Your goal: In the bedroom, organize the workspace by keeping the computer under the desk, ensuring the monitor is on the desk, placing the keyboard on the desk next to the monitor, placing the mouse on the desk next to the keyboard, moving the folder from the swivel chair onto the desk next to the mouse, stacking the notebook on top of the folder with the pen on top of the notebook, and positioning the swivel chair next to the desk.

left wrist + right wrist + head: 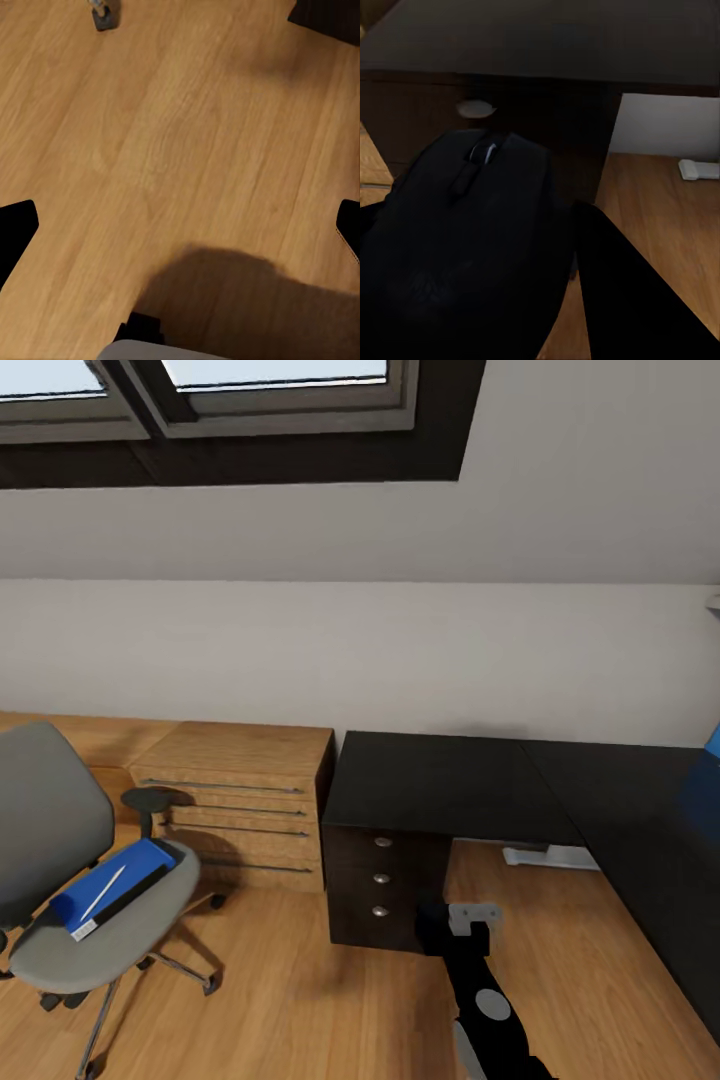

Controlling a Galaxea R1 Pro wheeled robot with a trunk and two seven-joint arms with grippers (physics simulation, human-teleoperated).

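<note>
The swivel chair [50, 830], grey with black armrests, stands at the left on the wood floor. On its seat lies the blue folder [115, 885], and a thin white pen [103, 893] rests across it. The glossy black desk [450, 785] fills the middle and right. Low in front of the desk's drawers, my right gripper [440, 932] is shut on the dark mouse [472, 240], which looms between the fingers [637, 300] in the right wrist view. My left gripper [180, 225] hangs open over bare floor, with black fingertips [15, 229] at the frame's edges.
Oak drawers [240, 800] stand against the wall between chair and desk. A black drawer block [385, 880] with three knobs sits under the desk's left end, and a white foot bar [550, 856] lies to the right of it. A chair castor [105, 13] is near my left gripper. Something blue [712, 745] touches the right edge.
</note>
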